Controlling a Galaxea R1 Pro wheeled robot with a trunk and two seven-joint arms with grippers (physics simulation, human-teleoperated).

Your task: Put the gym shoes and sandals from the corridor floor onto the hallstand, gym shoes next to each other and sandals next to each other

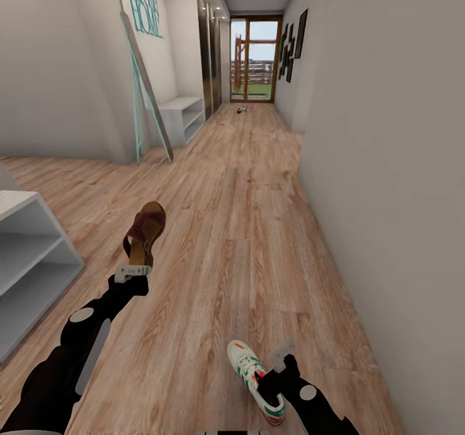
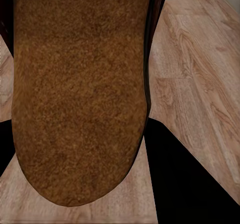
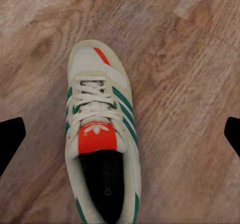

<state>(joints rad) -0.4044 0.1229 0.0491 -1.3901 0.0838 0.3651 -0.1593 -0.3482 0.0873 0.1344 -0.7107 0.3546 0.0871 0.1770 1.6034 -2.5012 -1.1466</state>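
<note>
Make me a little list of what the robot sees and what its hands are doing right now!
Place: long corridor, light brown wood-plank floor
Left gripper: shut on a flat brown leather sandal, held up off the floor
Right gripper: jaws open, above a white sneaker with green stripes
Sneaker: lying on the floor, laces up, not gripped
Nearby shelf: pale grey open shelf unit at the robot's left
Far end: glass door, something small on the floor in front of it, too small to tell

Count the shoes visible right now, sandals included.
2 for sure: a sandal held up by the left gripper, and a gym shoe on the floor by the right gripper. A small far-off object by the door is unclear.
</note>
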